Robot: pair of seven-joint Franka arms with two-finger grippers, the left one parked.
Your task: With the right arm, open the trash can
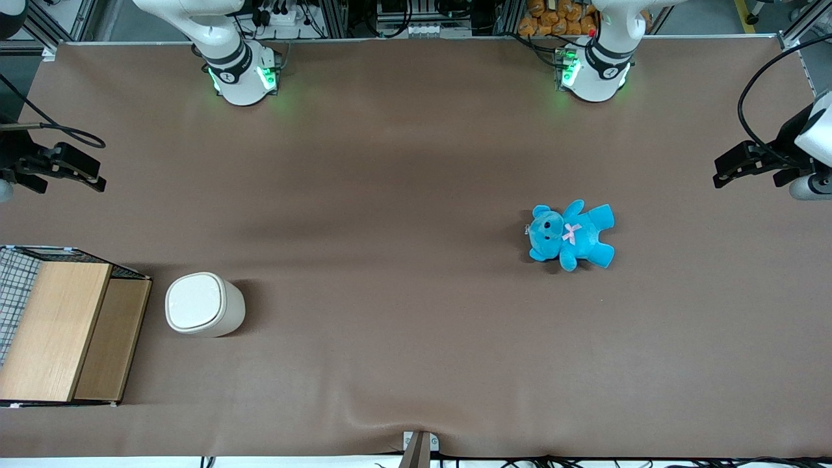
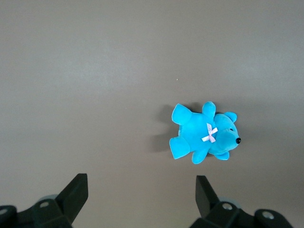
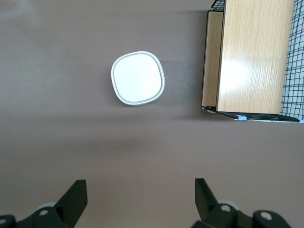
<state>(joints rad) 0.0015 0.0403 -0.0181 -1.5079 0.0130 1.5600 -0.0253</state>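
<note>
The trash can (image 1: 203, 304) is a small cream-white bin standing upright on the brown table, its flat lid lying shut on top. The right wrist view looks straight down on the trash can (image 3: 138, 77) and its rounded-square lid. My right arm's gripper (image 1: 97, 177) hangs high over the table at the working arm's end, farther from the front camera than the bin and well apart from it. In the right wrist view the gripper (image 3: 139, 187) is open, with only bare table between its black fingers (image 3: 76, 192).
A wire-mesh box with a wooden top (image 1: 58, 328) stands close beside the trash can, also seen as the box (image 3: 251, 57) from the wrist. A blue teddy bear (image 1: 572, 234) lies toward the parked arm's end of the table.
</note>
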